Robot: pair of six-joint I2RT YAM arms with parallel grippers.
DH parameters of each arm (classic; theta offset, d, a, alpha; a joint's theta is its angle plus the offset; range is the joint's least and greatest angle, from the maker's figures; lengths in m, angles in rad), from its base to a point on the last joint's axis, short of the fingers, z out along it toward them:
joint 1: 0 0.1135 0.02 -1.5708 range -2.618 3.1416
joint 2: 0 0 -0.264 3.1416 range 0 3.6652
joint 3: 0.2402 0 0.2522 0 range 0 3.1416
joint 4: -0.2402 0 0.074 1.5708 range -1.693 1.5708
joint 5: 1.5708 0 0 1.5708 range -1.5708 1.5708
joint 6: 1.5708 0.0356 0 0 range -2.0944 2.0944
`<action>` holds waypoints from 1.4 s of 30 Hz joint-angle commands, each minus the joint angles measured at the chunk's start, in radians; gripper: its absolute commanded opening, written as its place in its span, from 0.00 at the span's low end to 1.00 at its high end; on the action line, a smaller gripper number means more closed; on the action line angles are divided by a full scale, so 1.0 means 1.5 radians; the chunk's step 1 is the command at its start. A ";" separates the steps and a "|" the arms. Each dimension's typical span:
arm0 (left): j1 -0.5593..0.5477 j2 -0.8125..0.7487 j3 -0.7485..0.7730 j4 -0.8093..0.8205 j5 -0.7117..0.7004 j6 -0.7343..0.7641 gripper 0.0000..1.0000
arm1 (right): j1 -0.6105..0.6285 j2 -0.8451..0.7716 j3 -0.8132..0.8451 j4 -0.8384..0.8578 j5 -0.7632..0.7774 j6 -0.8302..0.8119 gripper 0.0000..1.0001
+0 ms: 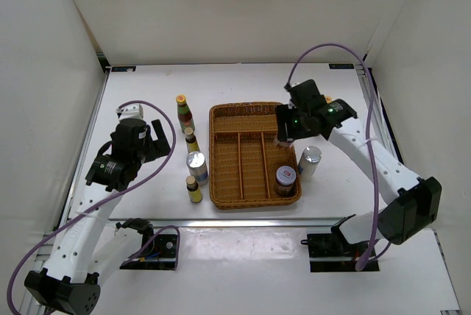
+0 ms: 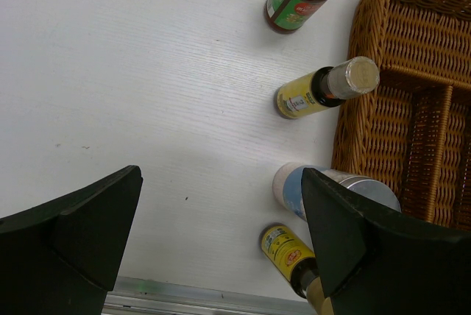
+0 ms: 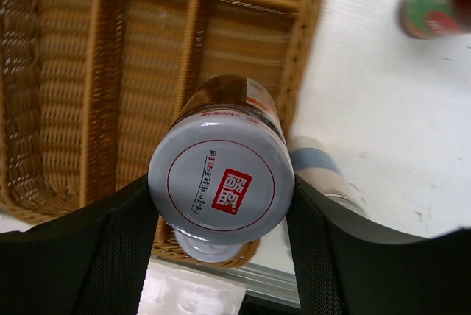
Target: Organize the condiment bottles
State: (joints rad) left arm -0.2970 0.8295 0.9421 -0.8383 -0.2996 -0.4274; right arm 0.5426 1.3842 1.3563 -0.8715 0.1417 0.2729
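Observation:
My right gripper (image 1: 286, 133) is shut on a silver-lidded jar (image 3: 221, 179) and holds it above the right compartment of the wicker tray (image 1: 243, 112). Another silver-lidded jar (image 1: 285, 180) stands in that compartment, and also shows in the right wrist view (image 3: 206, 247) below the held jar. A blue-labelled jar (image 1: 310, 160) stands just right of the tray. Left of the tray stand a sauce bottle (image 1: 184, 112), a tiny brown bottle (image 1: 191, 140), a jar (image 1: 196, 167) and another tiny brown bottle (image 1: 193, 189). My left gripper (image 1: 154, 140) is open and empty beside them. A second sauce bottle (image 3: 438, 6) stands right of the tray.
The tray (image 2: 383, 72) has one cross compartment at the back and three long ones. White walls enclose the table on three sides. A metal rail (image 2: 191, 296) runs along the near edge.

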 commanded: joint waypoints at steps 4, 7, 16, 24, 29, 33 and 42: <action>-0.002 -0.004 0.011 -0.002 -0.006 0.001 1.00 | 0.042 0.026 -0.038 0.084 -0.025 0.016 0.19; -0.002 -0.004 0.011 -0.002 -0.006 0.001 1.00 | 0.055 0.043 -0.074 0.104 -0.006 0.042 0.19; -0.002 -0.004 0.011 -0.002 -0.006 0.001 1.00 | 0.075 0.080 -0.140 0.156 0.058 0.065 0.41; -0.002 -0.004 0.011 -0.002 -0.006 0.001 1.00 | 0.104 -0.009 -0.042 0.058 0.147 0.074 0.98; -0.002 -0.004 0.011 -0.002 -0.006 0.001 1.00 | 0.097 -0.071 0.036 -0.073 0.218 0.068 0.99; -0.002 -0.004 0.011 -0.002 -0.006 0.001 1.00 | 0.055 -0.115 -0.014 -0.116 0.227 0.075 0.99; -0.002 0.002 0.011 -0.002 -0.006 0.001 1.00 | -0.013 -0.171 -0.213 -0.049 0.154 0.099 0.99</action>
State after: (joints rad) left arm -0.2970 0.8356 0.9421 -0.8387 -0.2996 -0.4274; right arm 0.5549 1.1351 1.0771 -0.9863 0.4118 0.4046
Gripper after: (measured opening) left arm 1.000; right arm 0.994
